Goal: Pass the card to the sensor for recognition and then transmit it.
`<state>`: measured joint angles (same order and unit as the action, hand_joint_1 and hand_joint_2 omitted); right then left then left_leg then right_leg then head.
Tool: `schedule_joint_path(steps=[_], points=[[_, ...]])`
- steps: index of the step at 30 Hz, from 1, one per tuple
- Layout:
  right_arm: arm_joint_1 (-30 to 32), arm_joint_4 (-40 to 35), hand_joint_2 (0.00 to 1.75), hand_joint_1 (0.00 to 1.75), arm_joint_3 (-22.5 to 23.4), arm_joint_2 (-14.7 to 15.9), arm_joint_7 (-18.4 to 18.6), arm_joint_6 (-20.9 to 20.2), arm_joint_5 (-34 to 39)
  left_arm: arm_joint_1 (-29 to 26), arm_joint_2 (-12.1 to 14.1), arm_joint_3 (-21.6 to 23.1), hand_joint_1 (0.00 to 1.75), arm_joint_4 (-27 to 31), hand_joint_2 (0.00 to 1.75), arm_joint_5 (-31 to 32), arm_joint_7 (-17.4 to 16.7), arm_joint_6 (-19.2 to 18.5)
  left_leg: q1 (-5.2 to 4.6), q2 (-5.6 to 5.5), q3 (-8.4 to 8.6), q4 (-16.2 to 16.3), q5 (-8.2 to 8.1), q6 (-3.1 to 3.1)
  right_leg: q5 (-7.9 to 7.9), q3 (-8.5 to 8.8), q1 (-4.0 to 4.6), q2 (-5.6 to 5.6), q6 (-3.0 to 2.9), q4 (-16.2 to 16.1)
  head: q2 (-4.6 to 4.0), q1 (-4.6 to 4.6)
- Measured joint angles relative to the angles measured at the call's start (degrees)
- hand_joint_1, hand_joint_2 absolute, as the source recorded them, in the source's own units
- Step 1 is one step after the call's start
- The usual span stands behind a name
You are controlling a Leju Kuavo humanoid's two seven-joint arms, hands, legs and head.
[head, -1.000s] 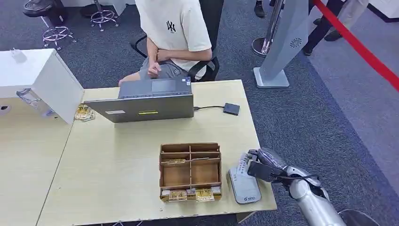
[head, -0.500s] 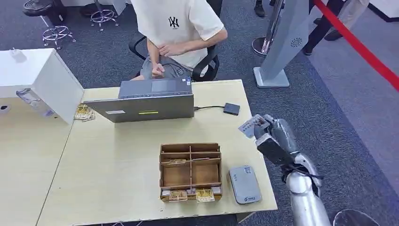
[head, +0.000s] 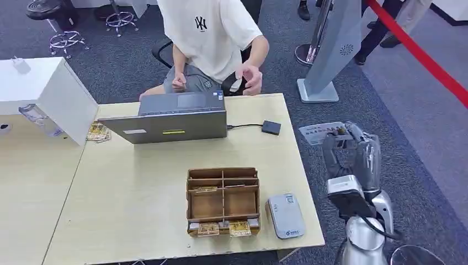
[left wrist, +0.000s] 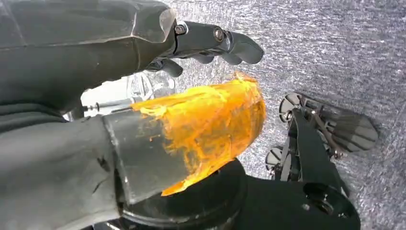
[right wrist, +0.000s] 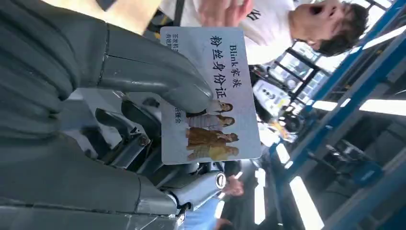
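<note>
Beyond the table's (head: 276, 160) right edge, the right hand (head: 349, 152) pinches the card (head: 322, 132) (sensor (head: 286, 216) step seemingly done), needing extension toward the person's hand (head: 249, 77); left hand (left wrist: 210, 43) hangs empty, fingers apart.

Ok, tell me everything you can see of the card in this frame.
The card is a thin, flat, pale rectangle that looks like plastic, printed with lines of Chinese characters, the word "Blink" and a small row of figures. The right hand pinches it, the thumb pressing across its printed face. In the head view the card is held raised in the air beyond the right edge of the table, sticking out from the hand toward the table and the seated person. Nothing else touches it.
</note>
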<state>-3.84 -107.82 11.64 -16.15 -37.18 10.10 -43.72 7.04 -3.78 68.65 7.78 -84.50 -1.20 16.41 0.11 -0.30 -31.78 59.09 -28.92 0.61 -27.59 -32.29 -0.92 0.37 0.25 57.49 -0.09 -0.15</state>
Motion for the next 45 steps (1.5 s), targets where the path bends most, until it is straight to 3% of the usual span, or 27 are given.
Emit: schedule_joint_path(steps=[3, 8, 14, 25, 26, 35, 45], points=[[-0.4, -0.9, 1.75, 1.75, -3.7, -0.1, 0.1, 1.9, -3.9, 0.2, -0.2, 0.9, 0.00, 0.0, 0.00, 0.3, 0.0, -0.3, 0.00, 0.01, -0.01, 0.0, 0.00, 0.00, 0.00, 0.01, 0.00, -0.01, 0.00, 0.0, 0.00, 0.02], [-2.4, 1.2, 1.75, 1.75, -12.2, 0.1, 4.0, 5.7, -12.9, 0.5, -0.4, 3.0, 0.00, 0.0, 0.00, 0.6, -0.1, -1.0, 0.00, -0.03, -0.01, 0.0, 0.01, 0.00, 0.01, 0.04, 0.00, -0.05, -0.01, 0.0, 0.00, 0.02], [-8.1, 9.7, 1.75, 1.75, -20.6, 0.2, 9.5, 12.6, -24.2, 0.9, -0.4, 5.7, 0.00, 0.0, 0.00, 0.8, -0.6, -1.6, 0.00, 0.01, 0.02, 0.0, 0.03, -0.02, 0.01, 0.03, 0.00, -0.01, -0.01, 0.0, 0.00, 0.00], [-14.6, 21.4, 1.75, 1.75, -27.3, 0.2, 14.8, 20.2, -34.3, 1.1, -0.7, 8.8, 0.00, 0.0, 0.00, 1.4, -0.7, -2.0, 0.00, -0.02, -0.01, 0.0, 0.02, -0.02, 0.01, 0.03, 0.00, -0.01, -0.01, 0.0, 0.00, 0.02], [-14.8, 22.3, 1.75, 0.00, -27.7, 0.2, 15.5, 20.8, -35.5, 1.1, -0.7, 9.1, 0.00, 0.0, 0.00, 1.3, -0.7, -2.1, 0.00, -0.02, -0.01, 0.0, 0.02, -0.02, 0.01, 0.03, 0.00, -0.01, -0.01, 0.0, 0.00, 0.02], [-15.5, 28.6, 1.75, 0.00, -30.3, 0.3, 20.9, 24.4, -42.6, 1.2, -0.6, 10.6, 0.00, 0.0, 0.00, 0.3, -1.1, -2.4, 0.00, -0.02, 0.00, 0.0, 0.03, -0.02, 0.01, 0.02, 0.00, -0.01, -0.01, 0.0, 0.00, 0.02], [-14.1, 29.0, 1.75, 0.00, -30.5, 0.7, 21.5, 25.5, -41.8, 1.2, -0.6, 11.6, 0.00, 0.0, 0.00, -0.7, -1.1, -2.5, 0.00, -0.03, -0.01, 0.0, 0.02, -0.02, 0.00, 0.01, 0.00, -0.02, -0.01, 0.0, 0.00, 0.02]])
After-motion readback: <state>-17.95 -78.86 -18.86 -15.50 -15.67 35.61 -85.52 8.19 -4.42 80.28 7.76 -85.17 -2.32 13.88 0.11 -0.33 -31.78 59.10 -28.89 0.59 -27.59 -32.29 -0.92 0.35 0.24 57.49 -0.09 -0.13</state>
